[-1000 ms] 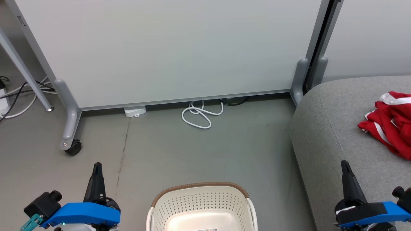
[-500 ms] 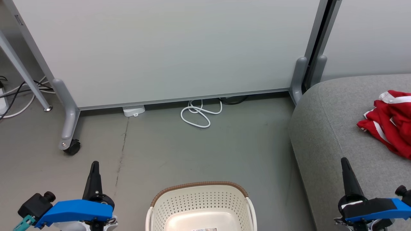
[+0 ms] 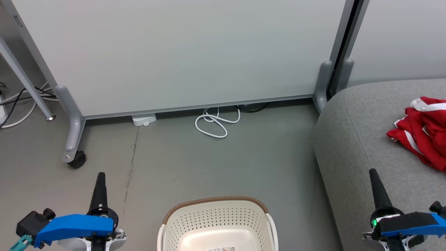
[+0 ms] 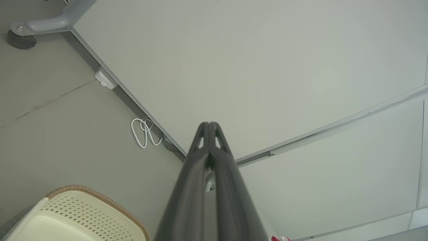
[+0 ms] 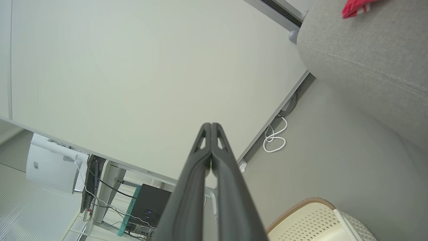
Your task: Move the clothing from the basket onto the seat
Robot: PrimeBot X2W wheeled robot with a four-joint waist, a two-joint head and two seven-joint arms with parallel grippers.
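The red clothing (image 3: pixel 423 130) with white stripes lies bunched on the grey seat (image 3: pixel 355 139) at the right edge of the head view; a corner of the clothing (image 5: pixel 356 6) shows on the seat (image 5: pixel 367 57) in the right wrist view. The cream basket (image 3: pixel 217 223) with its brown rim sits on the floor at bottom centre, its visible inside bare. My left gripper (image 3: pixel 100 176) is shut beside the basket's left. My right gripper (image 3: pixel 372 172) is shut over the seat's front edge. Both wrist views show the gripper fingertips (image 4: pixel 209 125) (image 5: pixel 211 126) pressed together, holding nothing.
A white partition panel (image 3: pixel 181 52) on grey castor feet (image 3: pixel 75 157) stands across the back. A coiled white cable (image 3: pixel 214 122) and a small white box (image 3: pixel 143 120) lie at its base. Cables (image 3: pixel 17 101) and a table leg are at far left.
The head view has shifted slightly, so the floor things sit a little higher and further left. Both grippers sit a touch further from the bottom edge.
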